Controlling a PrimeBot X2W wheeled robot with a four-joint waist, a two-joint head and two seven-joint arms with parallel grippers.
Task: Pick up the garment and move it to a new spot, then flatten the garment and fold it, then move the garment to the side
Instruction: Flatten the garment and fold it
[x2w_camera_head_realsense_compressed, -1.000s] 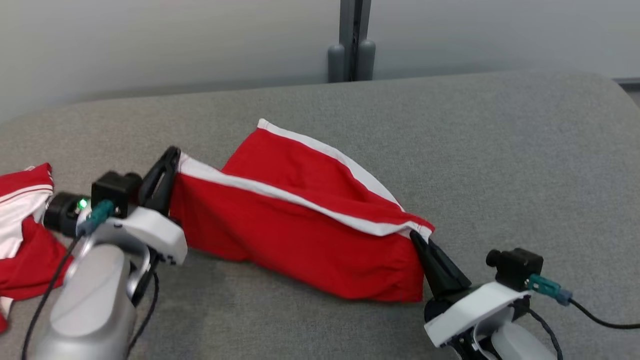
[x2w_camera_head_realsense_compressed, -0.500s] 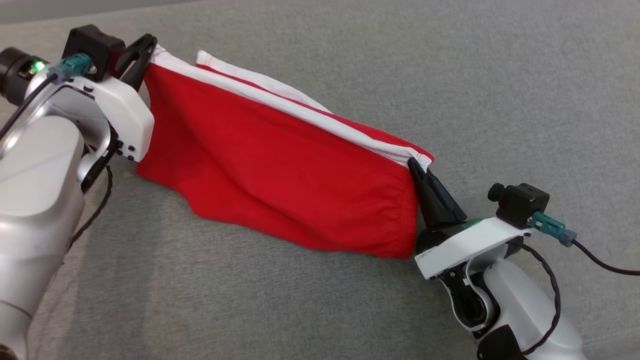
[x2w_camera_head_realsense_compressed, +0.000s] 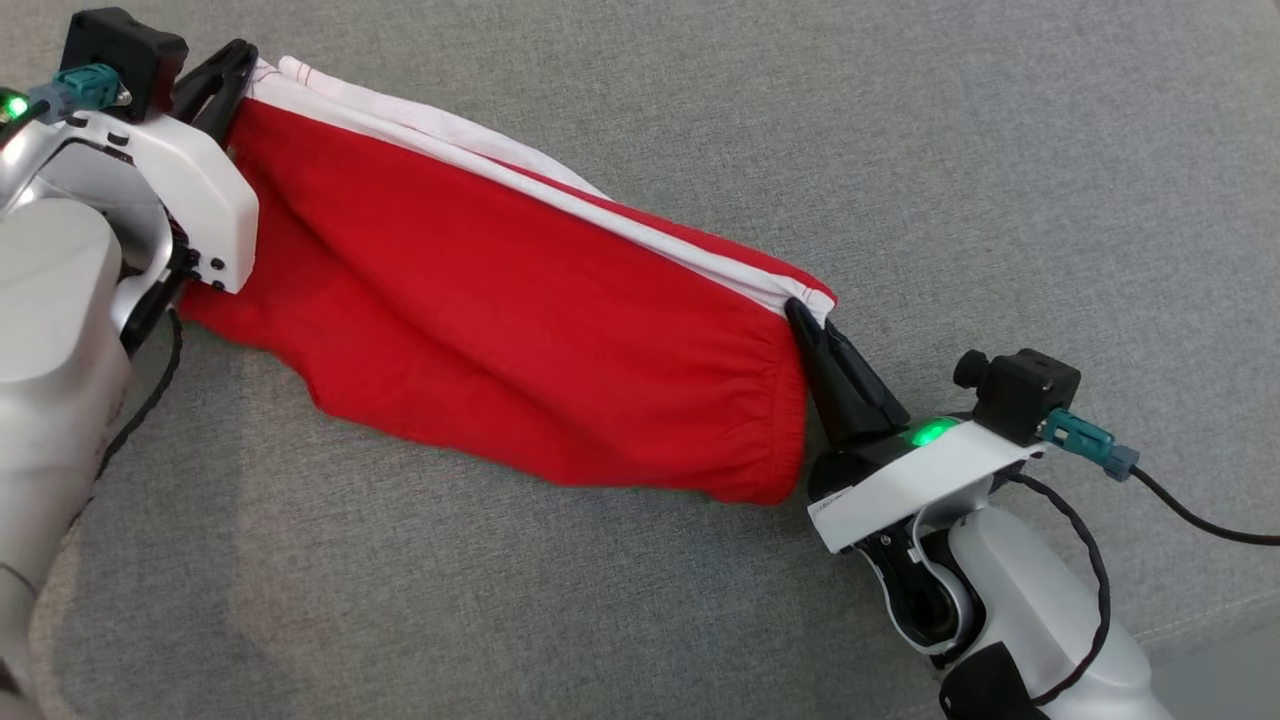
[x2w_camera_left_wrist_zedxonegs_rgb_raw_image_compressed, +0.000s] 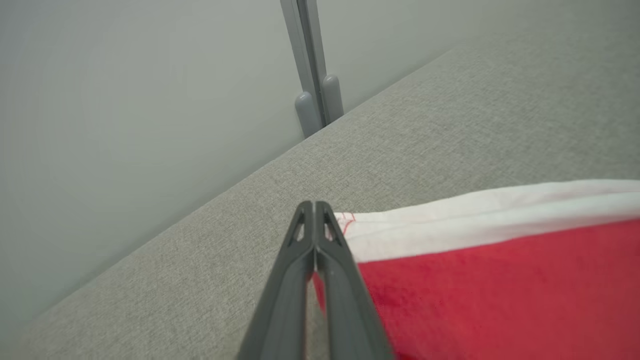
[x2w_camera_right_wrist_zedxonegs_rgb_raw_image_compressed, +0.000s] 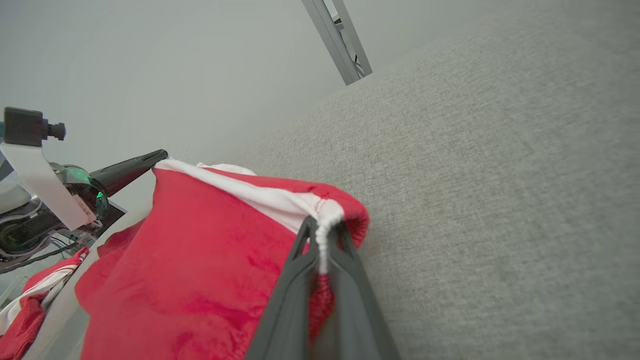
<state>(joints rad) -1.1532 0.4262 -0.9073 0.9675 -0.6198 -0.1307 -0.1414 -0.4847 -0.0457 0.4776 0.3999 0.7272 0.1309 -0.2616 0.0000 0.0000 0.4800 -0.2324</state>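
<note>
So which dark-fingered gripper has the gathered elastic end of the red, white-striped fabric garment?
The right gripper: it pinches the puckered elastic end of the red garment; the left gripper holds the flat, ungathered corner.

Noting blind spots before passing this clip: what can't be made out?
Head view: left edge of the garment, behind the housing of the left gripper.
Left wrist view: most of the garment, past the right edge.
Right wrist view: another red-and-white cloth, cut by the corner.
</note>
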